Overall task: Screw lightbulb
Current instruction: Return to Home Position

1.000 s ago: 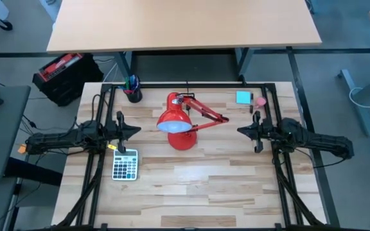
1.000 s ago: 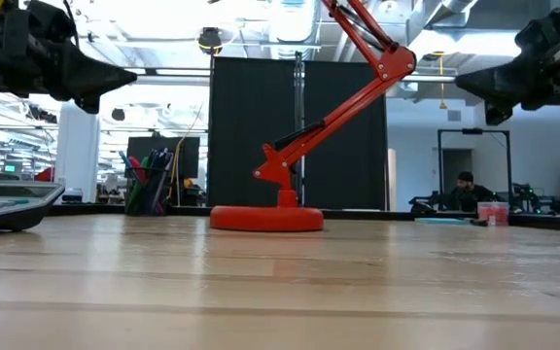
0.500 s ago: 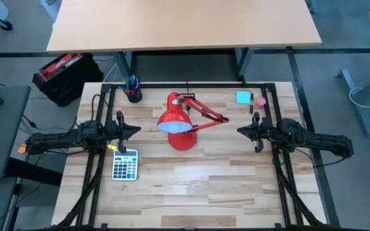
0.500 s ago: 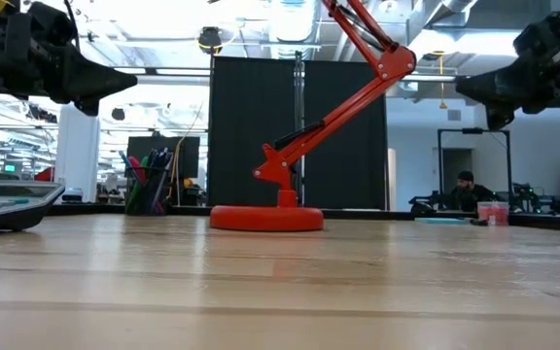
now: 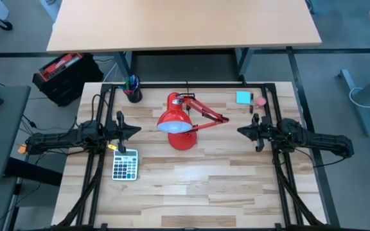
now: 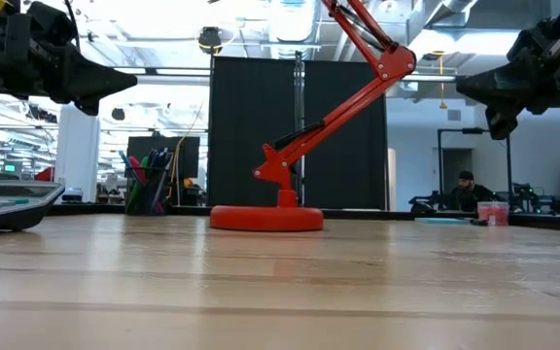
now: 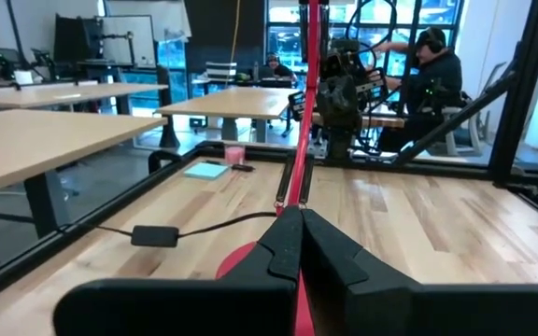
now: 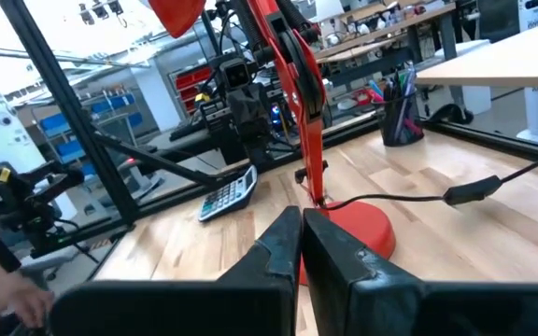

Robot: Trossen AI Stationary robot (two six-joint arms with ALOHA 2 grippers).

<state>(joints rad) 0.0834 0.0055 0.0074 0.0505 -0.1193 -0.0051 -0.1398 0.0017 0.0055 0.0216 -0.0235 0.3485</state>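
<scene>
A red desk lamp stands on its round base at the middle of the table. Its jointed arm rises to the shade. The pale bluish lightbulb shows in the mouth of the shade in the high view. My left gripper hangs level to the left of the lamp, shut and empty, pointing at it. My right gripper hangs level to the right of the lamp, also shut and empty. Both stay well above the tabletop and clear of the lamp.
A calculator lies near the left arm. A pen cup stands at the far left, a teal pad and a small pink thing at the far right. The lamp's black cord trails over the table. People sit beyond the table.
My right gripper has rolled a little about the line it points along and stayed in its place, still shut. The lamp and the left arm have kept still.
</scene>
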